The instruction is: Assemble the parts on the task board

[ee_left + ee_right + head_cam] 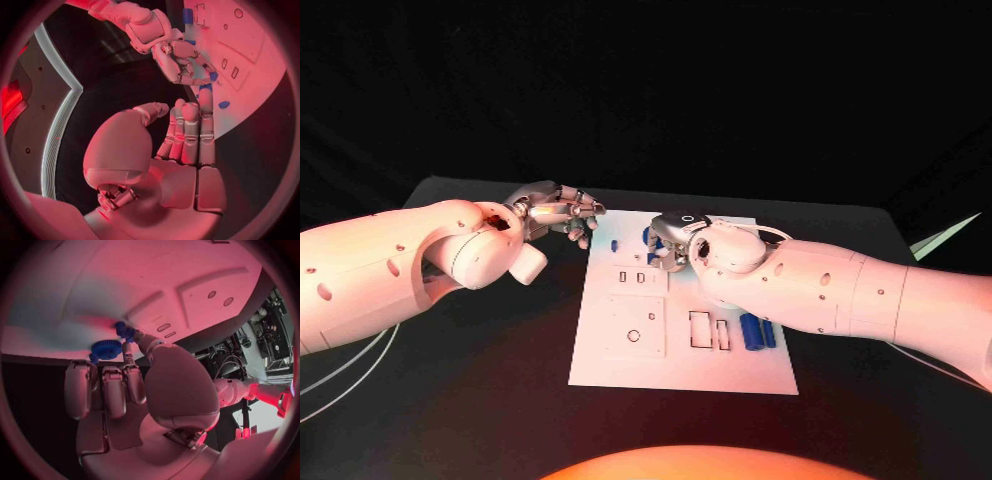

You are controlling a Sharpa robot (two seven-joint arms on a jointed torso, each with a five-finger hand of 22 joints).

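The white task board [687,365] lies in the middle of the black table [473,400], its long axis running from the near edge toward the far edge. Two blue cylindrical parts [757,331] lie side by side near the board's right edge, lengthwise along the board, next to two narrow rectangular slots [708,331]. A raised square plate with small holes [633,327] sits on the board's left half, with a smaller plate holding two little slots just beyond it.

The right hand [674,236] reaches over the board's far end and covers much of it; in the right wrist view its thumb and one finger pinch a small blue part [123,330], with a blue gear [105,349] on the board just beside the other fingers.

The left hand [557,212] hovers at the board's far left corner, over the table, fingers loosely curled and partly open, holding nothing. No writing can be read on the board.
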